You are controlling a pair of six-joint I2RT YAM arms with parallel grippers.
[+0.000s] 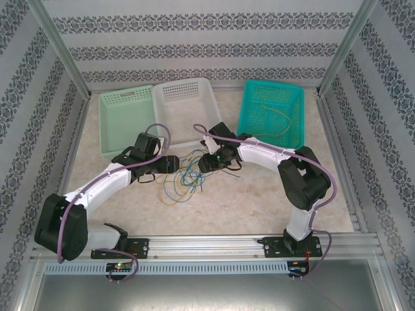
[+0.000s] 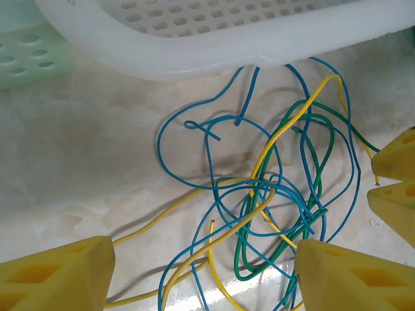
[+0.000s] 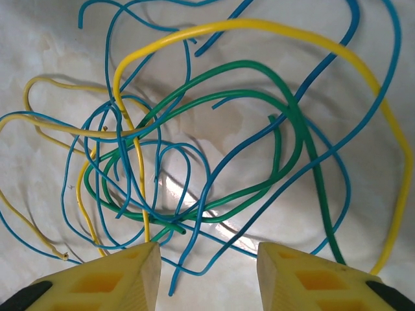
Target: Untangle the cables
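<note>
Top external: my left gripper (image 1: 170,163) and my right gripper (image 1: 207,162) face each other low over the table (image 1: 259,194). The cables (image 1: 183,180) are bunched between them, slightly toward the arm bases. A pale green basket (image 1: 123,97) sits beyond my left gripper, a white basket (image 1: 188,87) beyond the gap, and a teal basket (image 1: 259,91) beyond my right arm with one loose wire (image 1: 277,120) inside.

Left wrist: left jaws are spread wide, pinching nothing. Yellow, blue and green strands loop on the table ahead of and between my fingers (image 2: 58,275), with the white basket rim past them.

Right wrist: right jaws are also apart, nothing clamped. The tangle lies straight ahead of my fingertips (image 3: 117,275), one blue end reaching into the gap.
</note>
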